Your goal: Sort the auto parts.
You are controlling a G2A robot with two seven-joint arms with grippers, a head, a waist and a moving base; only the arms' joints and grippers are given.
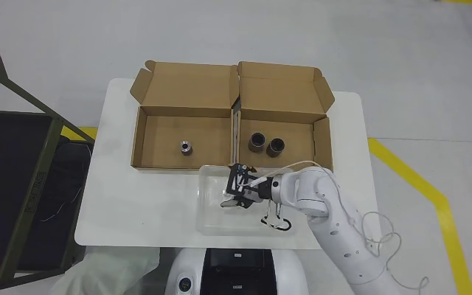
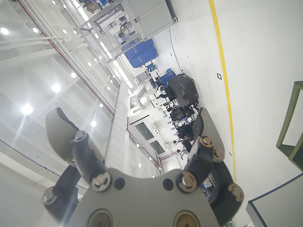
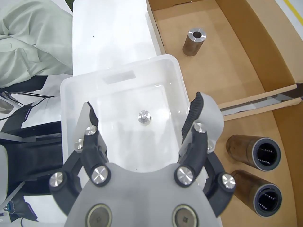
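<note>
One small metal part (stud-like, apparently standing on end) sits mid-floor in the clear bin, centred ahead of the right gripper, its jaws spread wide. Left gripper, likewise open, points elsewhere.

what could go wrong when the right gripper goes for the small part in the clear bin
The small part is short and shiny, low in the clear bin, so the open right gripper might fumble it. It resembles neither the steel sleeve nor the dark bearings, so it may be missorted.
</note>
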